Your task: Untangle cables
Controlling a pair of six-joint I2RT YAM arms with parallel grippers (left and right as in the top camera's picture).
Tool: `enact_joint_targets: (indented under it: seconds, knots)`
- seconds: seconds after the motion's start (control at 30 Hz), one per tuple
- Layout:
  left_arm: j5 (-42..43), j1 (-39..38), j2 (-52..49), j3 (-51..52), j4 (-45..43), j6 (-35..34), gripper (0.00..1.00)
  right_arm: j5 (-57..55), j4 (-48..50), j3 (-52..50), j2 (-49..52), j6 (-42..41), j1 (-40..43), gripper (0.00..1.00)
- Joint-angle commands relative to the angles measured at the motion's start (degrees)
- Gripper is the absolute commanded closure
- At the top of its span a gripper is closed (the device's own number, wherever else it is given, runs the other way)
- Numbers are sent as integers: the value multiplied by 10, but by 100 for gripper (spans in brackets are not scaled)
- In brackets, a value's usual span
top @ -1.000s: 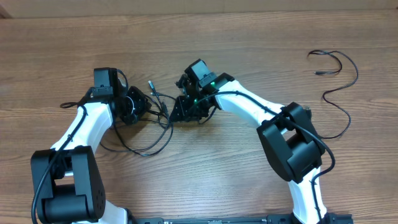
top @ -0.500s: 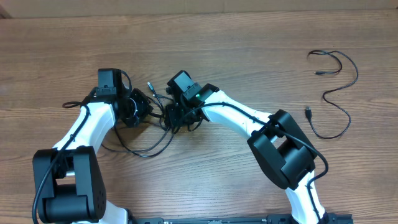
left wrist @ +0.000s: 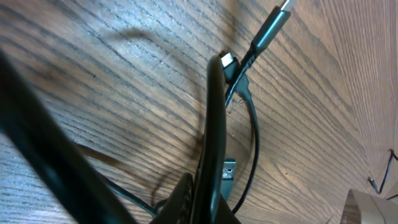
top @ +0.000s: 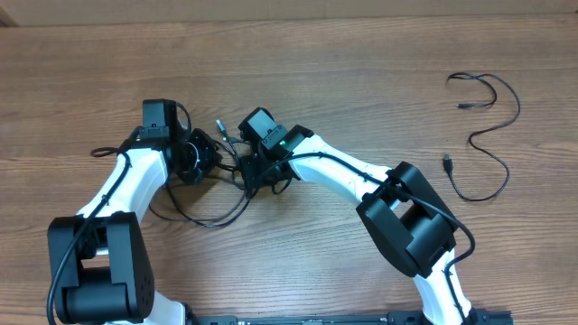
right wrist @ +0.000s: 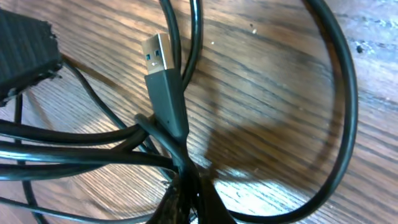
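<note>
Both clenched: right jaws on cable tangle point(right wrist: 177, 158) at 6 o'clock of USB plug point(right wrist: 163, 81); left jaws' hold unclear. Risk: pull toward 3 o'clock tightens tangle, USB plug snags loop point(right wrist: 345, 124), grip slips.

Tangled bundle point(top: 230, 162): several thin black cords knotted together left of centre, one slack loop point(top: 212, 223) trailing toward the near edge. A black USB plug point(right wrist: 165, 87) with a silver shell and blue insert lies flat among the crossing strands, and a second slim black plug point(left wrist: 267, 31) has a pale tip. Single cable point(top: 471, 137): thin and black, well apart at the far right, lying in an open wavy curve with a small plug at each end.
</note>
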State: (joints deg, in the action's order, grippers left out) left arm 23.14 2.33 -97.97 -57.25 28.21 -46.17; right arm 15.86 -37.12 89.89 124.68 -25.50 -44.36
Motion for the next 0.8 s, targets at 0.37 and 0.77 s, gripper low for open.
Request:
enact_joint_targets:
  seconds: [0.37, 0.77]
  knots:
    - [-108, -3, 6, 2, 14, -51, 96, 211, -35, 7, -27, 191, 50, 96]
    - [-146, 16, 6, 2, 42, -50, 96, 453, -148, 6, -27, 477, 117, 96]
